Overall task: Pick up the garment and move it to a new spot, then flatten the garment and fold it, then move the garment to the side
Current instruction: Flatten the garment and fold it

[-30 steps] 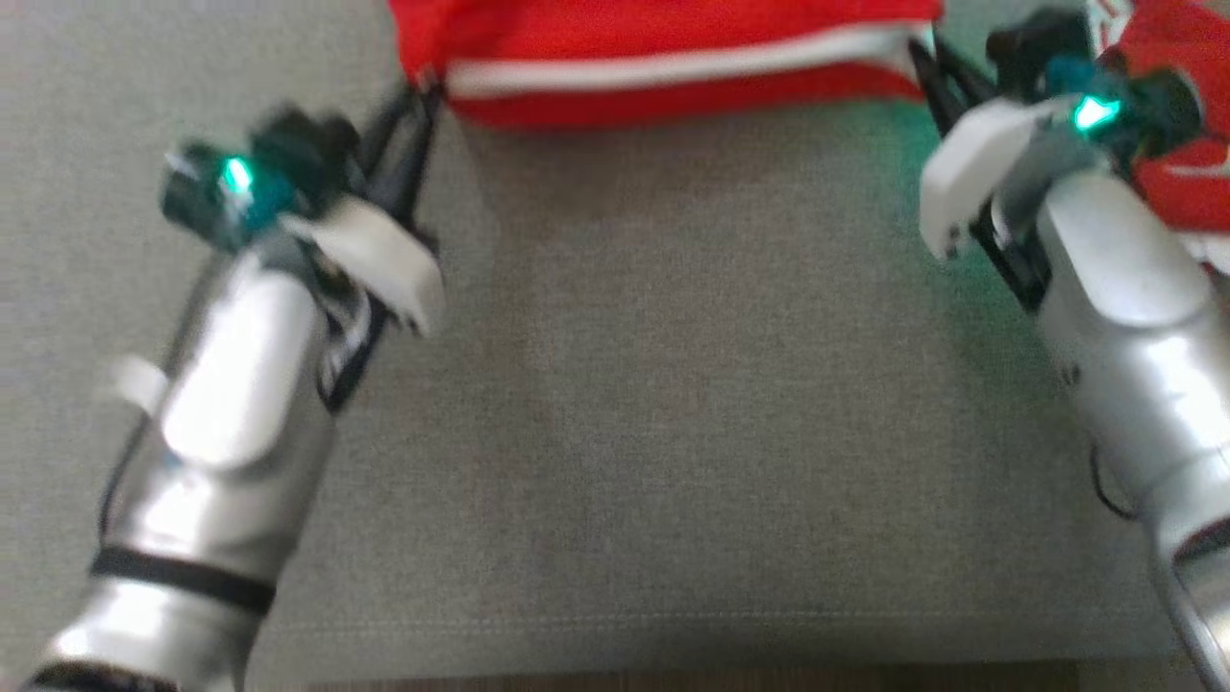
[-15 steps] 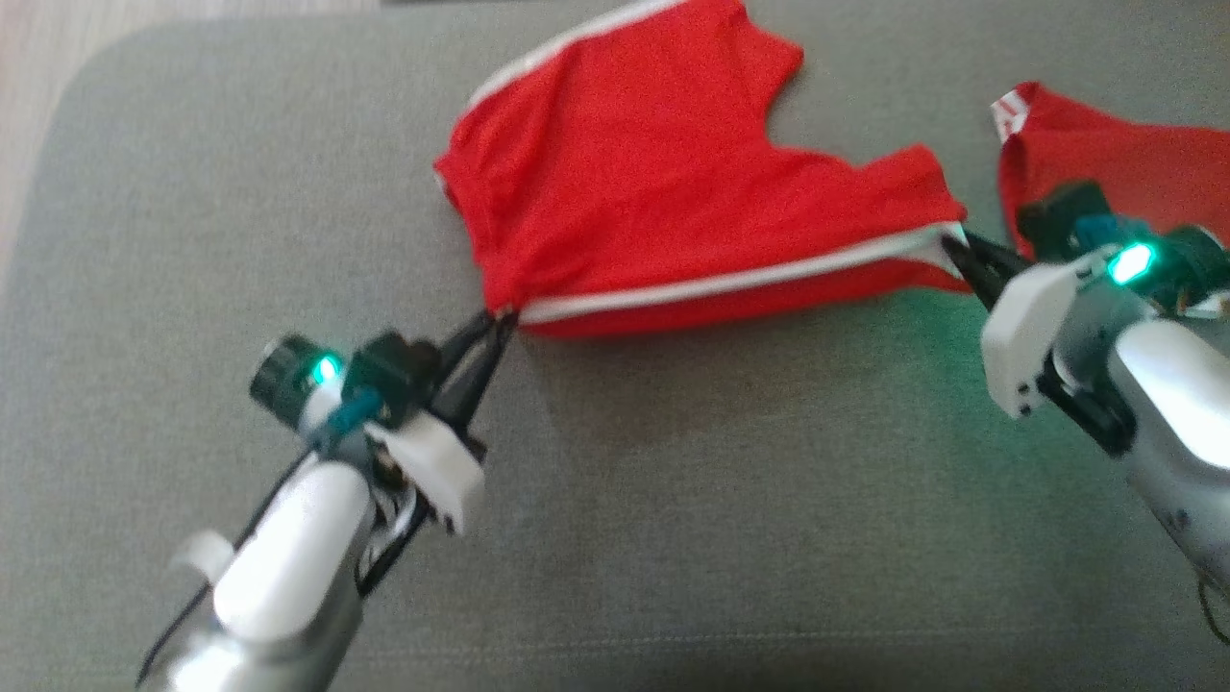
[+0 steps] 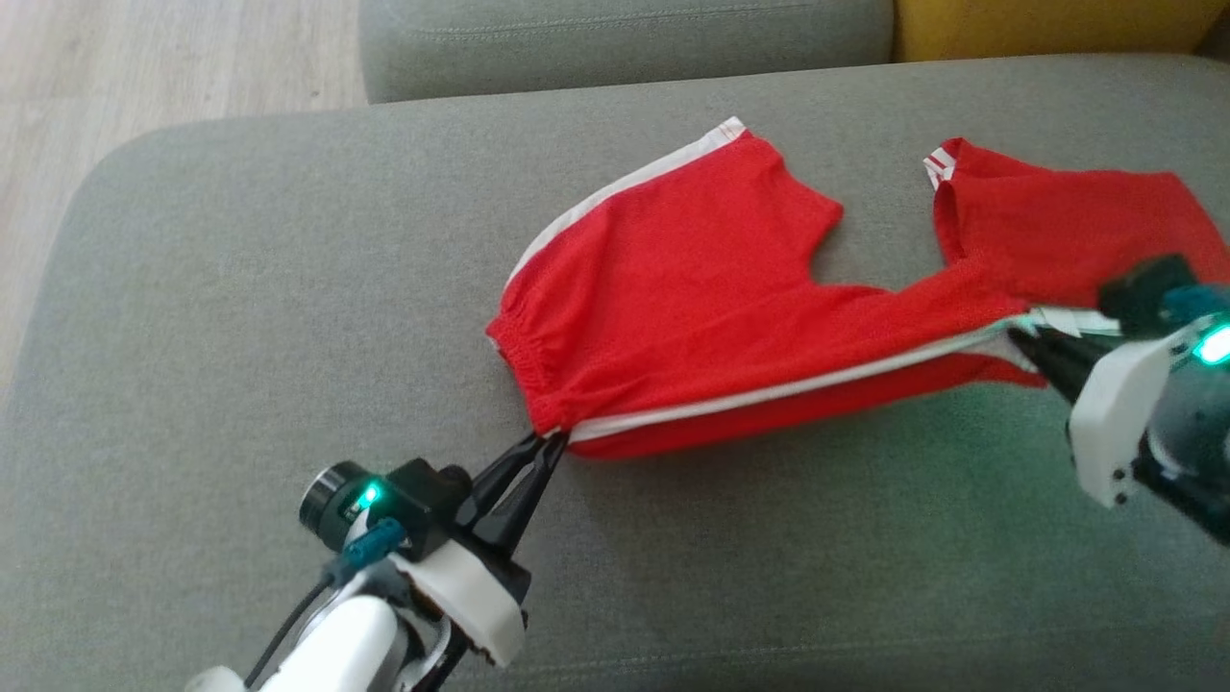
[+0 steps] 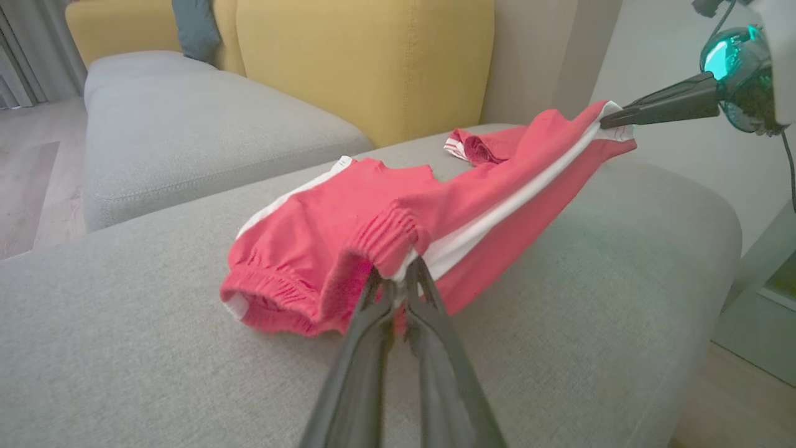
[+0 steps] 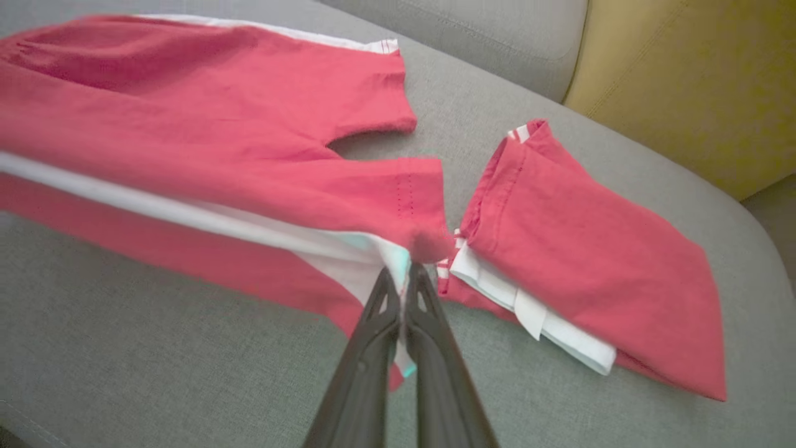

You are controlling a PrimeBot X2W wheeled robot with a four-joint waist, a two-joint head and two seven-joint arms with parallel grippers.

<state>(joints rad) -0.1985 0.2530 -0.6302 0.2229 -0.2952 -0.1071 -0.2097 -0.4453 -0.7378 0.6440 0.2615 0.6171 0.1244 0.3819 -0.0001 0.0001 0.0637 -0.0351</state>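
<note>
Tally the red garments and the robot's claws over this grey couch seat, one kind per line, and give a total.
Red garments: 2, the shorts and a folded garment lying beside them.
Claws: 2, the left claw and the right claw, each shut on one end of the shorts.
Total: 4
</note>
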